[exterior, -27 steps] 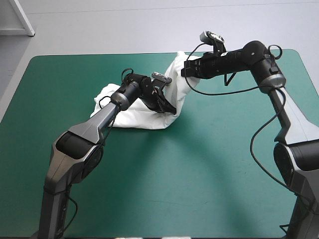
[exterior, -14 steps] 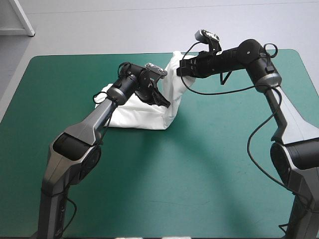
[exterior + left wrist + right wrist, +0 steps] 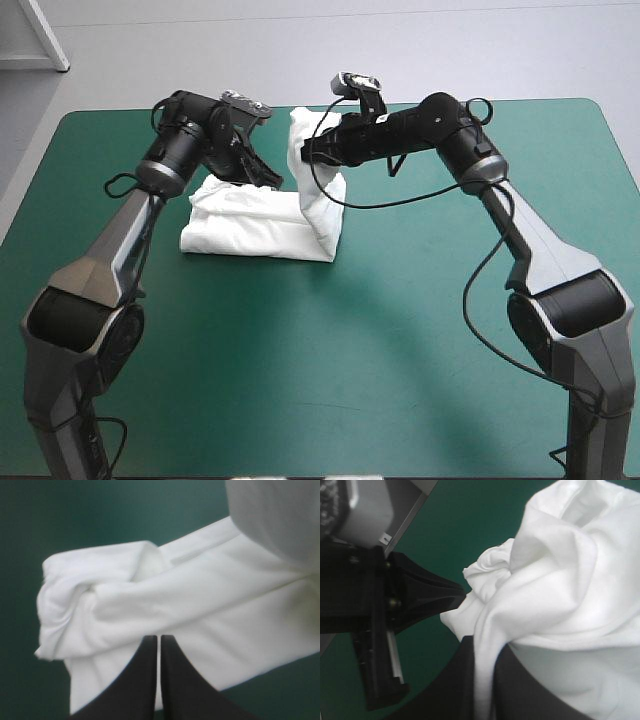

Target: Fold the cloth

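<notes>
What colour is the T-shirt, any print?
The T-shirt is plain white, no print visible; left wrist view shows it best.

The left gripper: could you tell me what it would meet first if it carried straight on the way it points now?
The T-shirt. The left gripper's shut fingers point into its folded layers, pinching none; beyond the cloth lies only the table cover, though depth is unclear.

One T-shirt point(image 3: 262, 225), one table point(image 3: 400, 330), and two arms' tips in play: left end effector point(image 3: 270, 180), right end effector point(image 3: 304, 155).
</notes>
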{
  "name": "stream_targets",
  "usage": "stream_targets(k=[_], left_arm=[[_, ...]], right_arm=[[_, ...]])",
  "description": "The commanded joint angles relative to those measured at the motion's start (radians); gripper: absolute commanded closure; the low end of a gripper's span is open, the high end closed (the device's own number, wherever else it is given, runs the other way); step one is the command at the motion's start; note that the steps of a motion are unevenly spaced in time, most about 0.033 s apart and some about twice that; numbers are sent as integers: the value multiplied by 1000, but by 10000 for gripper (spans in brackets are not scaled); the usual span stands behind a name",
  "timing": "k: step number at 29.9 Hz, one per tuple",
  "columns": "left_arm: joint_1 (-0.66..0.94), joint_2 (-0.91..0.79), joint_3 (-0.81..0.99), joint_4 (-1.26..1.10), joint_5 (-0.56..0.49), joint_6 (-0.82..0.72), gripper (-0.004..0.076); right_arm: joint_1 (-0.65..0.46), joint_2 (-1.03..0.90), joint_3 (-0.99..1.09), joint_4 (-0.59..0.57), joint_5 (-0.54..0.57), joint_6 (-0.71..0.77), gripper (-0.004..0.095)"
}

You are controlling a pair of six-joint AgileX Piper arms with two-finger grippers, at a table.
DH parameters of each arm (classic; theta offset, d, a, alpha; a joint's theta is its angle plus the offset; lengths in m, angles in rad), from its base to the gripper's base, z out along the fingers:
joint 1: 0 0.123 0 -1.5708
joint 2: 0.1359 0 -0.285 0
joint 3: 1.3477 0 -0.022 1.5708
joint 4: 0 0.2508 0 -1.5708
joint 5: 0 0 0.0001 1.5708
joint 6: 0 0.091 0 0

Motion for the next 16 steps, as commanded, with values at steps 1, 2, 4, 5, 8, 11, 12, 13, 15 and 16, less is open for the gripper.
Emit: stream_targets(k=[1,2,4,5,8,11,12,13,15,16], left_arm=[[51,-151,64,42,43,-16,705],[69,-176,94,54,43,-34,705],[105,-226,150,46,43,-34,705],[124,-253,181,44,43,-34,705],[169,-339,266,44,43,-34,705],[197,-412,339,48,43,-34,705],[203,-434,359,48,43,-34,705],[208,-451,374,48,43,-34,705],[215,-487,403,48,43,-34,705],[215,-497,413,50,43,-34,705]], right_arm=[[52,34,-141,54,-47,-6,923],[67,61,-177,56,-47,-4,923],[104,133,-274,58,-47,11,923],[119,172,-316,58,-47,19,923],[172,286,-479,69,-49,31,923],[209,393,-620,131,-53,31,862],[216,425,-664,171,-54,30,798],[220,454,-701,206,-54,29,710],[225,490,-754,244,-52,29,506],[227,503,-770,251,-50,29,405]])
